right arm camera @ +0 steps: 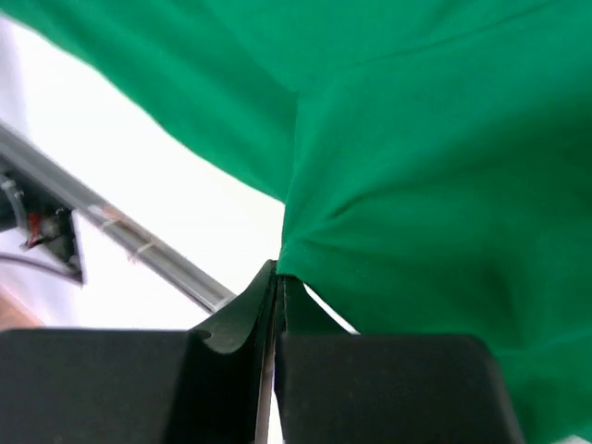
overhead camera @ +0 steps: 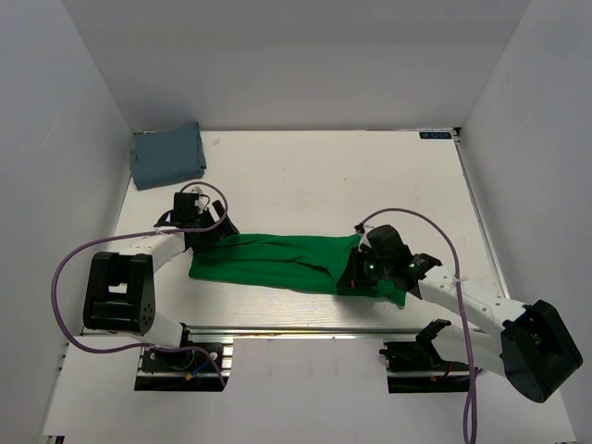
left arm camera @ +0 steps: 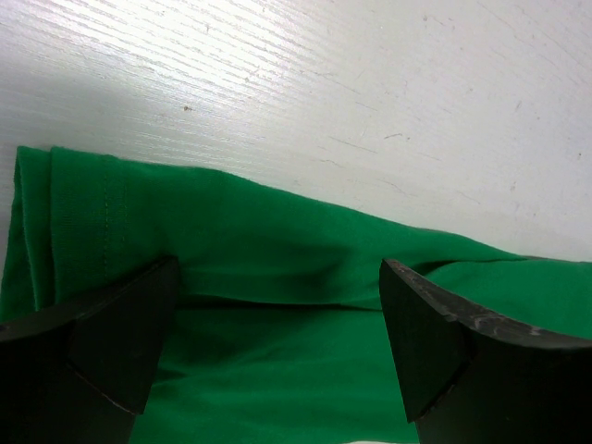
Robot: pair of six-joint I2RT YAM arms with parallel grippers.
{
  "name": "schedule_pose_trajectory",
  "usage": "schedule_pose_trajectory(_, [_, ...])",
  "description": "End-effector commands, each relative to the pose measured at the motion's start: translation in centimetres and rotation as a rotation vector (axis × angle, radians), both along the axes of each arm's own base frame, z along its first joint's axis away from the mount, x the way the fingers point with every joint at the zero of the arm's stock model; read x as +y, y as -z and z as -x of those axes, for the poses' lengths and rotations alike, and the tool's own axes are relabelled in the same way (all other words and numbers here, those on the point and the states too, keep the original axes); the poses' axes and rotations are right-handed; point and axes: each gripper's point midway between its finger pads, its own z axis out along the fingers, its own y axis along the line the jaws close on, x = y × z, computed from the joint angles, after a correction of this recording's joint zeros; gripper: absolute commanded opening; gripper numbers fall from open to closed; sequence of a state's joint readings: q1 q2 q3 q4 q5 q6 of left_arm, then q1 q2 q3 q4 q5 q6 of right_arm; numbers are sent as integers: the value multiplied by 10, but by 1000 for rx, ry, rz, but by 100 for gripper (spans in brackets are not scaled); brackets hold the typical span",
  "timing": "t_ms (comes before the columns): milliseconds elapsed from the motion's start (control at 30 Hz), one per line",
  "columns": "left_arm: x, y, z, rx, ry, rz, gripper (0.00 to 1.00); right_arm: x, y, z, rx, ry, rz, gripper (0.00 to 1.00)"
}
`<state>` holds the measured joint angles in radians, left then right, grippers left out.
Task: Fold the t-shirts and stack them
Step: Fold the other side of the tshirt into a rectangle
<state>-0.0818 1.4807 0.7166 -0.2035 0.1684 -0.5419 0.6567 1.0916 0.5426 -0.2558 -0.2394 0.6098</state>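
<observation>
White table [overhead camera: 370, 176]. Near its front edge, green t-shirt [overhead camera: 277, 261], folded into a long band. At far left corner, grey-blue t-shirt [overhead camera: 166, 155], folded. Right gripper [right arm camera: 277, 275]: pinches green cloth, jaws closed. Left gripper [left arm camera: 277, 277]: gapes wide over the band's left end.

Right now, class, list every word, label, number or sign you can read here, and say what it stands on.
The dark label on the table's far right edge: pale lettering, too small to read.
On the green t-shirt and the grey-blue t-shirt: no text.
</observation>
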Motion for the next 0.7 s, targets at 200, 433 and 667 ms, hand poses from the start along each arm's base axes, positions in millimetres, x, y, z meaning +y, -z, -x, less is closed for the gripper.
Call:
schedule_pose_trajectory(200, [10,24,27,112,-11,-41,100,30,-13,15,40,-119,-173,22])
schedule_pose_trajectory(433, [10,26,28,121,-11,-42,100,-6,-21,15,17,-89,46,51])
schedule_pose_trajectory(667, [10,27,30,130,-11,-43,100,-49,-77,8,-132,-24,202,62])
